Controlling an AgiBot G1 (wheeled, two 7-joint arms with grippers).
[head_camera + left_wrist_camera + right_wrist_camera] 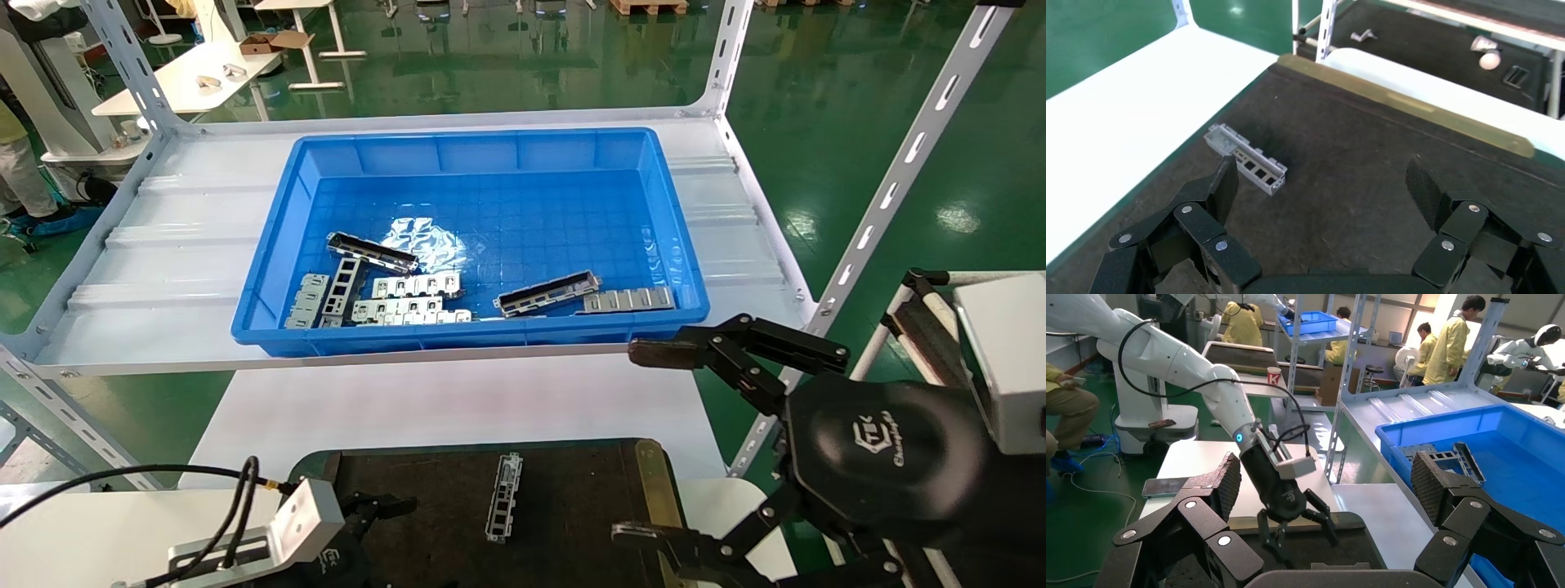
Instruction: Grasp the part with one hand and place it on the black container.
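Note:
The part (pixel 504 496), a slim light-silver channel bar with rectangular cutouts, lies flat on the black container (pixel 417 490), apart from both grippers. In the left wrist view the part (pixel 1245 158) lies just beyond one finger of my left gripper (pixel 1324 184), which is open and empty, low over the black container (pixel 1364 147). My left gripper (pixel 372 510) sits at the container's near left corner. My right gripper (pixel 645 443) is open and empty, raised over the container's right edge. It also shows in the right wrist view (pixel 1327 484), looking across at the left gripper.
A deep blue bin (pixel 278 245) on the white shelf behind holds several darker channel bars (pixel 546 294) and flat silver plates (pixel 413 286). A white table strip (pixel 458 400) lies between shelf and container. A slanted shelf post (pixel 899 171) stands at the right.

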